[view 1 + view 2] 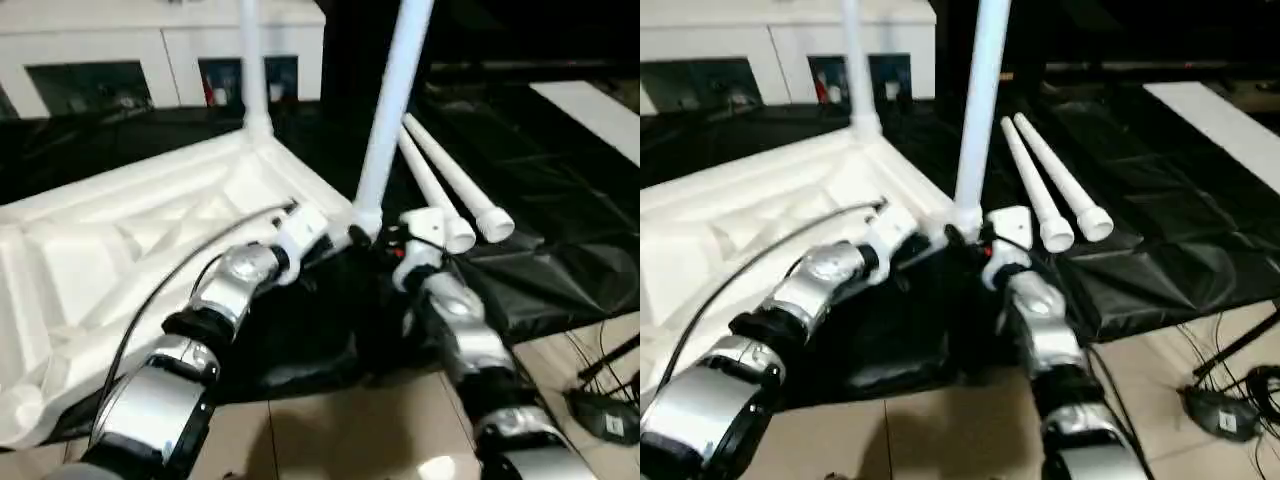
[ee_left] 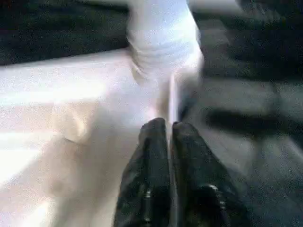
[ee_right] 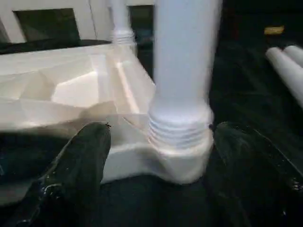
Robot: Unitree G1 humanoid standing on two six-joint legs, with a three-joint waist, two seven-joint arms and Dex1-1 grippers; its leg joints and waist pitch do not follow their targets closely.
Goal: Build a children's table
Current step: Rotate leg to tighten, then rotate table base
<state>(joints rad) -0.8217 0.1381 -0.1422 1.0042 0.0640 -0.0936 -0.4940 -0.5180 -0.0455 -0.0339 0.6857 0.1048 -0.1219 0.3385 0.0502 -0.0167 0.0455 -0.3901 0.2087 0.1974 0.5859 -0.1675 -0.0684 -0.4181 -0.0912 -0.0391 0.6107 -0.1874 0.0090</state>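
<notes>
Right wrist view: table top (image 3: 71, 90) upside down on black sheet (image 1: 560, 260); near-corner leg (image 3: 182, 71) upright in socket, threads still showing. Second leg (image 1: 250, 60) at far corner. Two spare legs (image 1: 450, 190) just beside near leg. Right gripper (image 3: 158, 156) spread, straddling socket. Left gripper (image 2: 163, 130) pressed together, empty. Step: seating leg. Next, judged: twist home, fetch spare.
</notes>
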